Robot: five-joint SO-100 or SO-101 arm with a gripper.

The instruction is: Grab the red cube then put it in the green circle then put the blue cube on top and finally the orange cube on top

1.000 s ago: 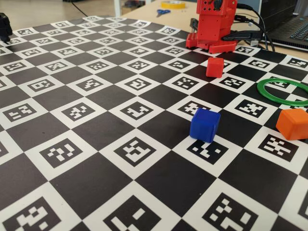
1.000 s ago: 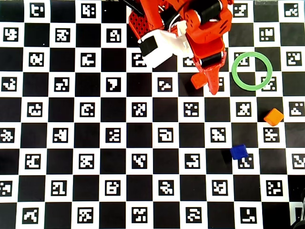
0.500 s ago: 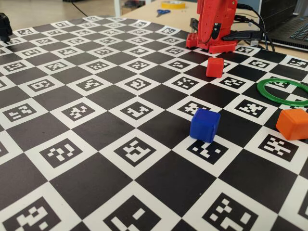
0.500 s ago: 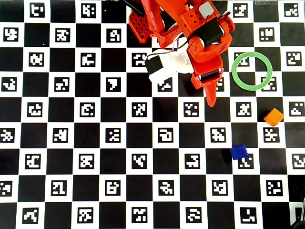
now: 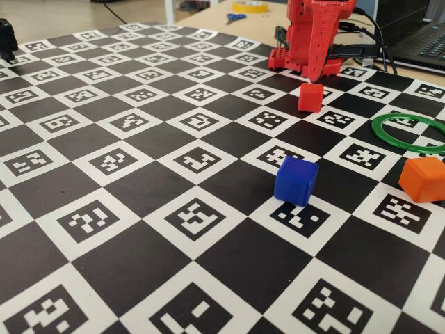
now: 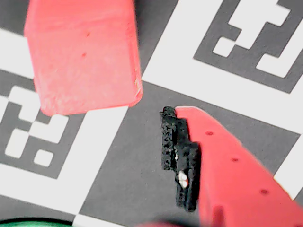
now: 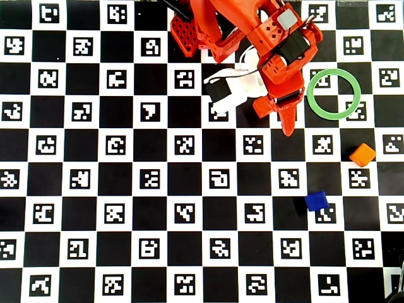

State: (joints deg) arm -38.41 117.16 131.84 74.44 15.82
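A: Red cube point(image 5: 311, 97): one, on the checkered mat point(image 5: 139, 181), free-standing, just in front of the arm base in the fixed view; mostly hidden under the arm from overhead.
B: Other cubes?
A: One blue cube point(image 7: 315, 201), one orange cube point(image 7: 362, 154), well apart. Three cubes total.
B: Rings?
A: One green circle point(image 7: 334, 93), nothing inside.
B: Gripper point(image 7: 281, 117)?
A: Holding nothing. One padded finger point(image 6: 182, 161) beside the cube in the wrist view, gap between, not touching. Spread of the jaws: cannot tell.
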